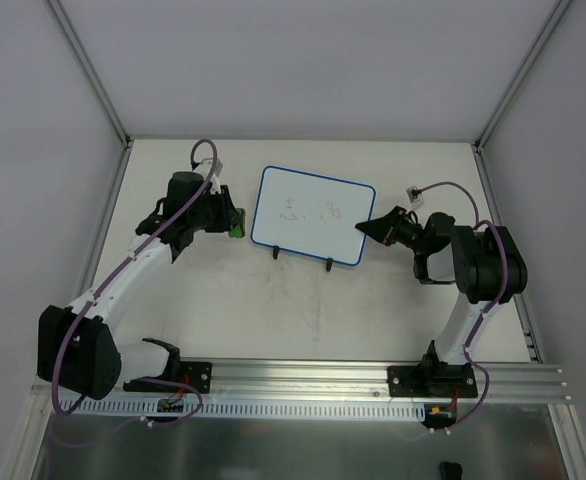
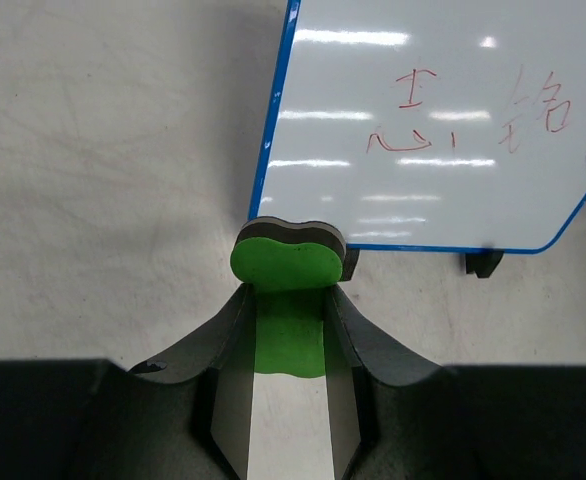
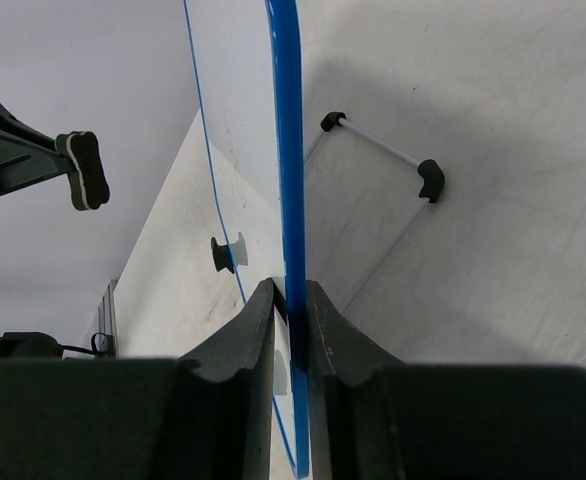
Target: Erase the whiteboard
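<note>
Evidently each arm has its own job. Nearest, along the rail (image 1: 303,375) at the front of the table (image 1: 233,310), the two bases sit well apart, and both arms reach toward the middle.

The left gripper (image 2: 288,310) has its fingers clamped on a green eraser (image 2: 288,262). It is pinched by its narrow waist so that the broad end juts out past the fingertips, which is the part that has to meet the board. The eraser sits just beside the near-left corner of the whiteboard (image 2: 373,200); whether it touches the rim cannot be told.

Across from it, the right gripper (image 3: 291,300) has its fingers closed on the blue rim (image 3: 285,150) at the board's right edge, most likely to brace the board against the sideways push of wiping.

The whiteboard stands between the two grippers, near the middle of the table and a little toward its far side. It is propped on two black feet (image 1: 276,254) with its face tilted up toward the arms. Red writing (image 2: 413,90) shows on the face, unsmeared — so the wiping itself looks not yet begun.
</note>
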`<state>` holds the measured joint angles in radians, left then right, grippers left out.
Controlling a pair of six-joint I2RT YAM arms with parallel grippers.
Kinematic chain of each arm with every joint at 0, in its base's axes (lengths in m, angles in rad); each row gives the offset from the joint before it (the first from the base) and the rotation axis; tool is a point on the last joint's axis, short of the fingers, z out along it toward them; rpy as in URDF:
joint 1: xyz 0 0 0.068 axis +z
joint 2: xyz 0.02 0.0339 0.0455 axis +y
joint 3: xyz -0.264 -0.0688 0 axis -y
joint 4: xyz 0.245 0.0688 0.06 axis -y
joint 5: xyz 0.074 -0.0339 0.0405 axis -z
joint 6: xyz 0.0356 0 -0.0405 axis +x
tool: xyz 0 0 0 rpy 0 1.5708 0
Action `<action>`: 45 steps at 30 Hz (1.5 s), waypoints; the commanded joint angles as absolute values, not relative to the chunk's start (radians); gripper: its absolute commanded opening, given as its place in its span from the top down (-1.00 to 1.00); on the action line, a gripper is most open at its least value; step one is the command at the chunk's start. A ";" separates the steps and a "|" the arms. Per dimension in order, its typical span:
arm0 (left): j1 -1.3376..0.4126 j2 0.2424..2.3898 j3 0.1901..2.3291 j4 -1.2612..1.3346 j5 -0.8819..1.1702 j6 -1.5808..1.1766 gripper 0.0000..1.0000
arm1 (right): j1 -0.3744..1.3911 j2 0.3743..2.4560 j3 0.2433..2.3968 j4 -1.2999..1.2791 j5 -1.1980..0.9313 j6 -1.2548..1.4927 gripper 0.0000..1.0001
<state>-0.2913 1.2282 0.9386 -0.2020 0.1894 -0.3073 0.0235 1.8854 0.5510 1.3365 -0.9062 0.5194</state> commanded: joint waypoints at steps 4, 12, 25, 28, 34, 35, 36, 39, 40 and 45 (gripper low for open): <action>-0.408 1.333 0.979 -0.092 -0.033 -0.288 1.00 | 0.051 1.884 0.535 1.532 -0.853 0.442 1.00; -0.488 1.420 0.956 0.109 -0.179 -0.318 1.00 | 0.055 1.876 0.525 1.532 -0.841 0.423 1.00; -0.609 1.603 0.979 0.345 -0.345 -0.317 1.00 | 0.081 1.861 0.505 1.532 -0.810 0.345 1.00; -0.611 1.618 0.966 0.376 -0.342 -0.328 1.00 | 0.087 1.864 0.505 1.532 -0.802 0.330 1.00; -0.614 1.646 0.972 0.419 -0.357 -0.314 1.00 | 0.094 1.864 0.509 1.532 -0.801 0.318 1.00; -0.615 1.658 0.976 0.420 -0.365 -0.314 1.00 | 0.095 1.864 0.509 1.532 -0.802 0.318 1.00; -0.614 1.666 0.988 0.426 -0.368 -0.310 1.00 | 0.095 1.862 0.508 1.532 -0.801 0.316 1.00; -0.615 1.700 1.014 0.425 -0.362 -0.301 1.00 | 0.095 1.862 0.508 1.532 -0.802 0.316 0.99; -0.615 1.704 1.019 0.422 -0.362 -0.307 1.00 | 0.095 1.861 0.506 1.532 -0.802 0.316 1.00; -0.614 1.738 1.025 0.416 -0.374 -0.333 1.00 | 0.097 1.858 0.502 1.532 -0.799 0.305 1.00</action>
<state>-0.6037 1.7031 0.9905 0.3805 -0.3588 -0.3050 0.0757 1.8729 0.5182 1.3617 -0.8364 0.4278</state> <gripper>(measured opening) 0.271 0.165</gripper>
